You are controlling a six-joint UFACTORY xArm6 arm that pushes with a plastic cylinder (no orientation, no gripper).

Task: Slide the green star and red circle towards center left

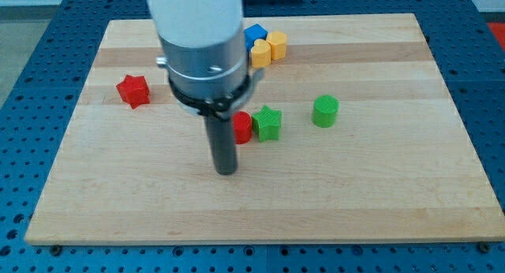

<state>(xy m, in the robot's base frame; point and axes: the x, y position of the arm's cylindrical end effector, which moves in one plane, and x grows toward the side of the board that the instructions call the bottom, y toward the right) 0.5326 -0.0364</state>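
The green star lies near the board's middle. The red circle touches its left side and is partly hidden behind my rod. My tip rests on the board just below and left of the red circle, a short way from it. The arm's white and grey body hangs over the upper middle of the board.
A red star lies at the left. A green cylinder sits right of the green star. A blue block and two yellow blocks cluster near the top edge. The wooden board sits on a blue table.
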